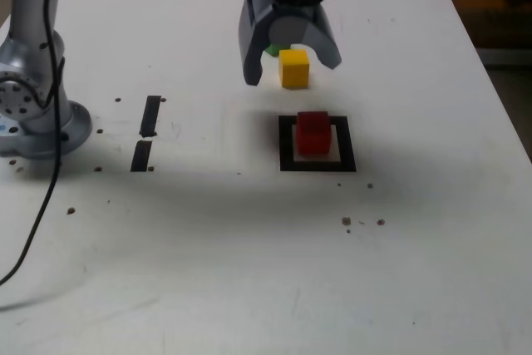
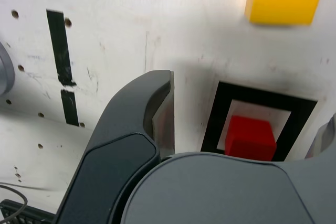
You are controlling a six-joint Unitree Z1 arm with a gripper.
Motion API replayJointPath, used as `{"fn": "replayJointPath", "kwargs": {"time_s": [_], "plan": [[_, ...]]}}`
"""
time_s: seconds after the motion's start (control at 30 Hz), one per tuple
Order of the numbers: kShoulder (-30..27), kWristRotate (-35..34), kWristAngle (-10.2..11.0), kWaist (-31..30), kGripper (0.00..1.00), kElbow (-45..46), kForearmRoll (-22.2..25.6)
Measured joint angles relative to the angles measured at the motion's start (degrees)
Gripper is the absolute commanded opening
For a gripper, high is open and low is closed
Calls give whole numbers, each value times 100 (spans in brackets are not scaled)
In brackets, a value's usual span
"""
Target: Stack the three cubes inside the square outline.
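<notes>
Tool [image 1: 291, 60] hangs above the counter [image 1: 432, 272], jaws spread wide, pinching nothing. Yellow cube [image 1: 293, 68] sits on the counter off to the far side of the gap, just beyond the far side of the square outline [image 1: 287, 145]; judged the next pick. A shift toward the far side, then a descent, should straddle it. Cube is plain yellow, faces square, no long axis. Red cube [image 1: 314, 132] rests inside the outline. Green cube [image 1: 272, 50] peeks from behind the tool, toward the far counter edge.

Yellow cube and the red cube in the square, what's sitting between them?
Nothing but bare white table and the far strip of the square outline; the yellow cube and red cube stand apart in the exterior view.
</notes>
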Motion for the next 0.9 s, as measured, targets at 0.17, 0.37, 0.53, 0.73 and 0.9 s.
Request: {"fn": "replayJointPath", "kwargs": {"time_s": [0.17, 0.37, 0.53, 0.73, 0.9], "plan": [[110, 328, 28, 428, 100, -17, -128], [418, 798, 95, 864, 98, -106, -361], [722, 995, 64, 1019, 89, -105, -455], [811, 1124, -3, 1102, 75, -105, -516], [811, 1147, -12, 1109, 52, -90, -641]]}}
